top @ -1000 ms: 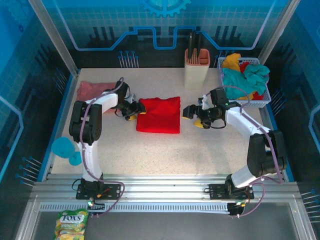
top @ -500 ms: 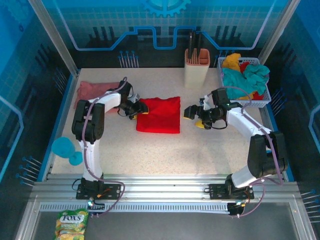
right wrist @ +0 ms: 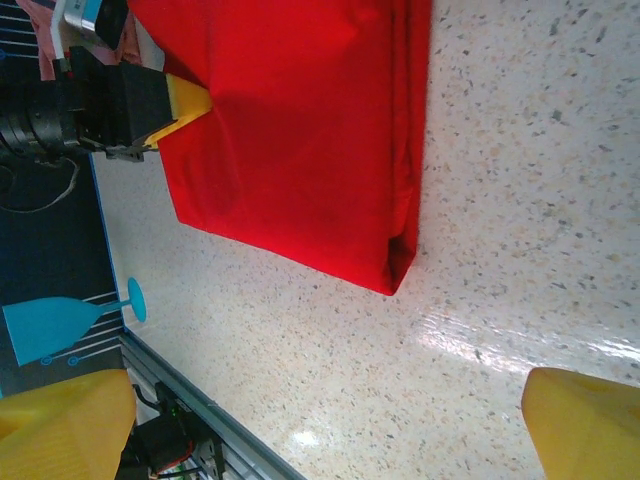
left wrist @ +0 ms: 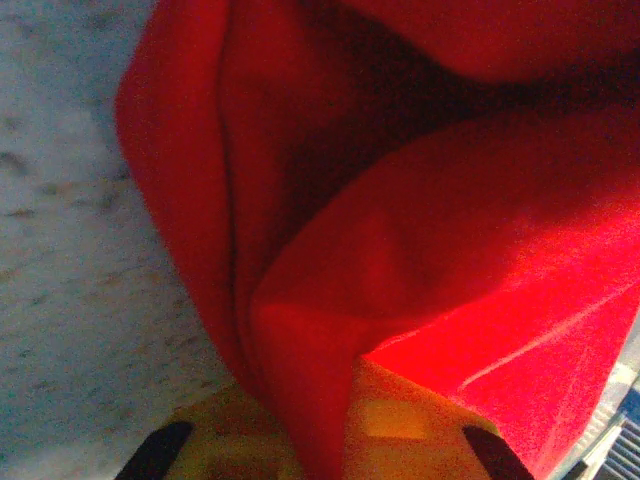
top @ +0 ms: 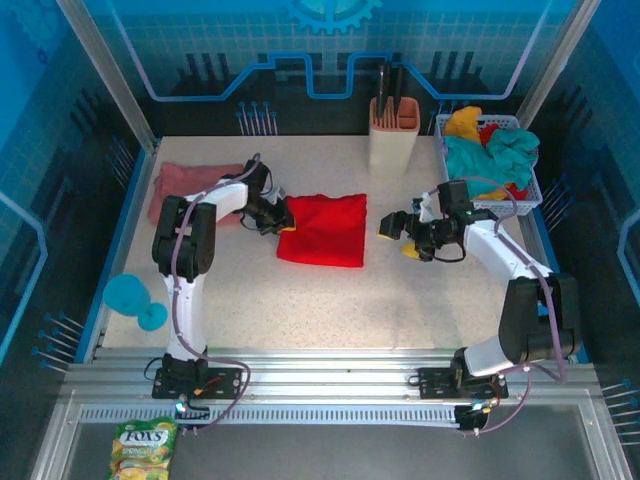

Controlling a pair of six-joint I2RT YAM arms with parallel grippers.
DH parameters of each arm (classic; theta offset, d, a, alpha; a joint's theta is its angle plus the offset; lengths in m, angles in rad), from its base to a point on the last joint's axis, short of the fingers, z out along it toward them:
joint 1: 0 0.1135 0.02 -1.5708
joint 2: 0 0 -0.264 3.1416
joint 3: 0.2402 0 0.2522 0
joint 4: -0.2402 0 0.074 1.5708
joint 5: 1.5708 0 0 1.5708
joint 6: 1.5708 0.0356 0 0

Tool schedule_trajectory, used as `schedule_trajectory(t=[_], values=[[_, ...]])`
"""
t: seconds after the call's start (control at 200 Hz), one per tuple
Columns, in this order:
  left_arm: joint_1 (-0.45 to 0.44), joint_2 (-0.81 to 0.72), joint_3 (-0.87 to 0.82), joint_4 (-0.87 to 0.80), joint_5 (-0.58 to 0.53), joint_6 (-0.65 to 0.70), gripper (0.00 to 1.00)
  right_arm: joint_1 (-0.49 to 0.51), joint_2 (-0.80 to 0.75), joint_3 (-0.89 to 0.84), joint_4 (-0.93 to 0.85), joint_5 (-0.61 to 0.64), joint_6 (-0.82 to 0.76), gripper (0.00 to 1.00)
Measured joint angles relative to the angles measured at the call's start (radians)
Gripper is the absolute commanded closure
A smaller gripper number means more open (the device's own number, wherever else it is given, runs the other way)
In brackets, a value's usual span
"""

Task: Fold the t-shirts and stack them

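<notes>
A bright red t-shirt (top: 322,229) lies folded into a rectangle in the middle of the table. My left gripper (top: 283,217) is at its left edge, shut on a fold of the red cloth. In the left wrist view that cloth (left wrist: 420,250) runs down between the yellow fingers (left wrist: 400,425). A dusty pink t-shirt (top: 190,180) lies folded at the far left, behind the left arm. My right gripper (top: 400,232) hovers open just right of the red shirt, apart from it. The right wrist view looks across the red shirt (right wrist: 300,130) to the left gripper (right wrist: 175,105) on its far edge.
A beige knife block (top: 393,135) stands at the back centre. A white basket (top: 525,190) of mixed clothes sits at the back right. A blue plastic goblet (top: 135,298) lies at the table's left edge. The near half of the table is bare speckled top (top: 330,310).
My left gripper slid right onto the red shirt's left edge and shut on it. The shirt shifted slightly right. My right gripper drew back a little to the right, staying open.
</notes>
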Motion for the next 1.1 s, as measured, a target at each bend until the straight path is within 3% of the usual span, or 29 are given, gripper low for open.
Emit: schedule_trajectory(t=[0.18,0.39,0.685,1.101], values=[[-0.025,-0.002,0.040,-0.055,-0.093,0.017,1.00,-0.030,-0.030,-0.016,-0.008,-0.007,-0.005,0.00],[-0.004,-0.006,0.203,-0.246,-0.276,0.074,1.00,-0.050,-0.050,-0.050,-0.013,-0.030,-0.013,0.00],[0.101,0.025,0.531,-0.457,-0.406,0.159,1.00,-0.058,-0.045,-0.072,-0.017,-0.056,-0.021,0.01],[0.128,0.126,0.858,-0.642,-0.506,0.303,1.00,-0.057,0.018,-0.082,-0.025,-0.051,-0.021,0.01]])
